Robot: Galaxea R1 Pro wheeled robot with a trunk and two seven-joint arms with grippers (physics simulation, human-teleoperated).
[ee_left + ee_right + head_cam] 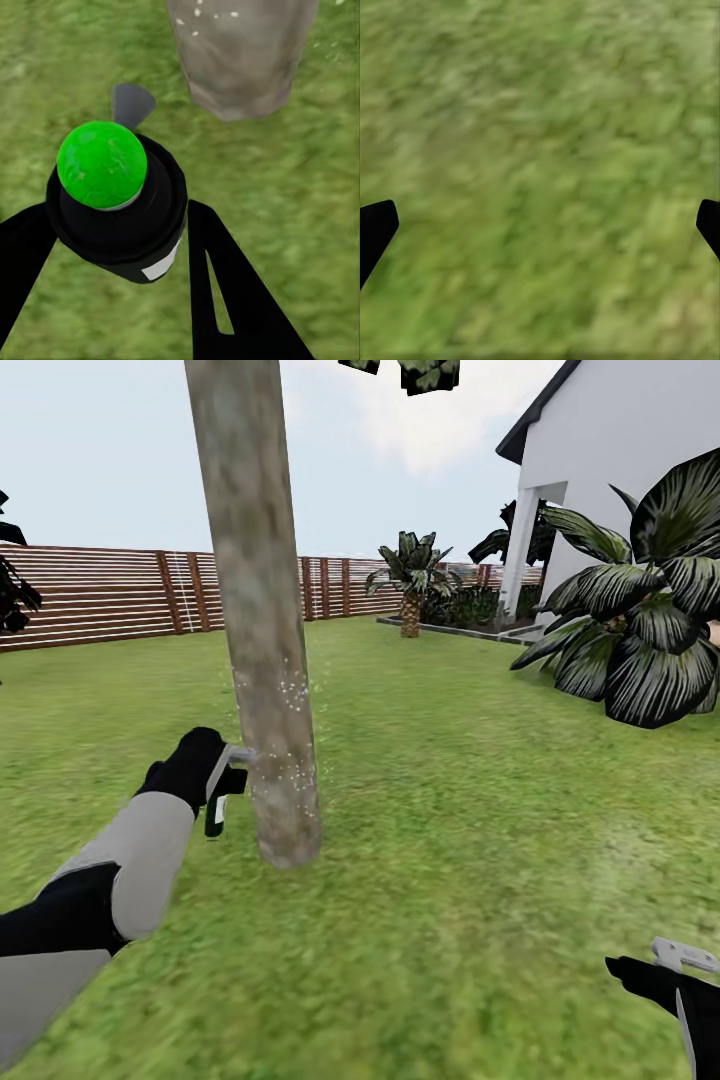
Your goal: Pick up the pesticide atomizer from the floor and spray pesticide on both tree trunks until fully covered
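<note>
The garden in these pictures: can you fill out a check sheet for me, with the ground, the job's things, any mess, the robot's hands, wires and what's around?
Surface: rough green grass, no paving close by.
Job's things: pesticide atomizer, black with a green ball on top, held beside the tree trunk. White specks of pesticide dot the lower bark only.
Clutter: nothing seen.
Grippers: left gripper shut on the atomizer, close to the trunk. Right gripper low over the grass, fingers spread wide, empty.
Cables: nothing seen.
Surroundings: brown slatted fence, short palm, white house, big dark-leaved plant.
</note>
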